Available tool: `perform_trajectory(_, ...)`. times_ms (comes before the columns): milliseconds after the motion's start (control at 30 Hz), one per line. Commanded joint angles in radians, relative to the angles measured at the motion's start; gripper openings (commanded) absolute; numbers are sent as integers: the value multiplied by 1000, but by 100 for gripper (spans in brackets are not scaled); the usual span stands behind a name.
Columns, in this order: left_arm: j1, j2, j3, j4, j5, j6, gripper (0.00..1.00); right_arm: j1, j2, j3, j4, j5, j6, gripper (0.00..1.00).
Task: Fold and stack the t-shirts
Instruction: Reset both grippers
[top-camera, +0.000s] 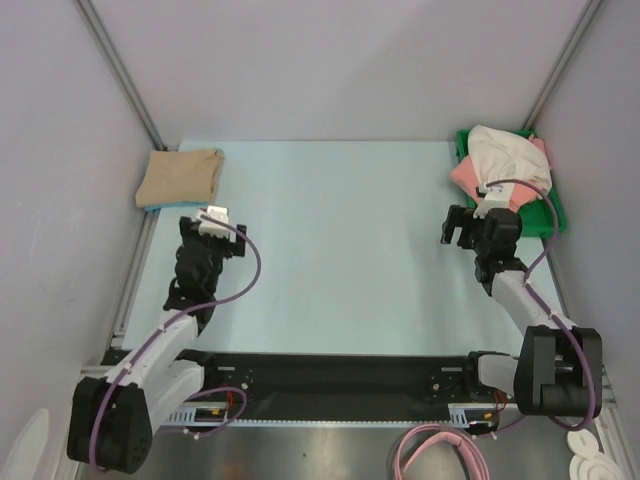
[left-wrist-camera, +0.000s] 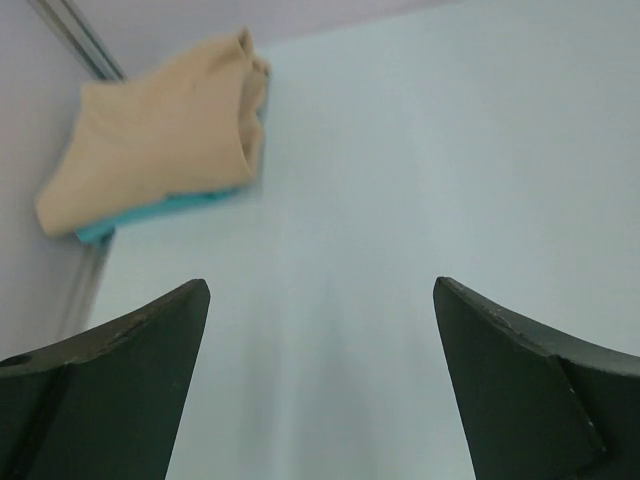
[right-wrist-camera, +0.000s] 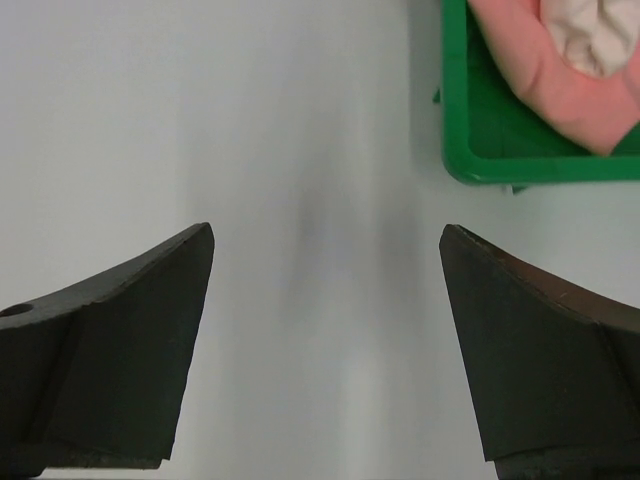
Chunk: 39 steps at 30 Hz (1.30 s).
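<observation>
Tan t-shirt (top-camera: 182, 177) folded soft and squarish atop the teal t-shirt (left-wrist-camera: 150, 212), far-left corner of the smooth pale bench (top-camera: 340, 250).
Cream-white t-shirt (top-camera: 510, 158) lies crumpled over the coral-pink t-shirt (top-camera: 466, 176) in the green plastic tray (top-camera: 553, 215); left jaws and right jaws both spread wide, empty.

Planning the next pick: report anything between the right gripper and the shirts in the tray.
Nothing visible but the green tray's rim stands between the open right gripper and the coral-pink shirt.
</observation>
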Motion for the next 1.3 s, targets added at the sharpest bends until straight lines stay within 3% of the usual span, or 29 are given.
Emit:
perform_trajectory(0, 27, 33, -128, 309, 27, -66, 100, -22, 20, -36, 145, 98, -15, 100)
perform_trajectory(133, 51, 150, -207, 402, 123, -76, 100, -51, 29, -76, 182, 101, -49, 100)
perform_trajectory(233, 64, 289, -322, 763, 138, -77, 100, -64, 17, -131, 228, 61, -61, 100)
perform_trajectory(333, 89, 458, -292, 871, 177, -82, 100, -70, 20, -182, 295, 18, -63, 100)
perform_trajectory(400, 95, 425, -252, 749, 143, -99, 100, -70, 26, -211, 370, 9, -52, 100)
perform_trajectory(467, 95, 457, -284, 888, 155, -91, 100, -70, 20, -240, 422, -10, -34, 100)
perform_trajectory(667, 95, 445, -252, 787, 114, -113, 100, -7, 60, -338, 696, -19, -23, 100)
perform_trajectory(800, 97, 446, -252, 794, 115, -116, 100, 122, 292, -384, 1023, 134, -78, 100)
perform_trajectory(867, 95, 449, -253, 797, 115, -116, 100, 108, 262, -361, 926, 144, -63, 100)
perform_trajectory(933, 95, 449, -252, 796, 115, -116, 100, 122, 278, -383, 993, 163, -72, 100)
perform_trajectory(1267, 97, 446, -255, 800, 115, -116, 100, 87, 276, -355, 917, 93, -54, 100)
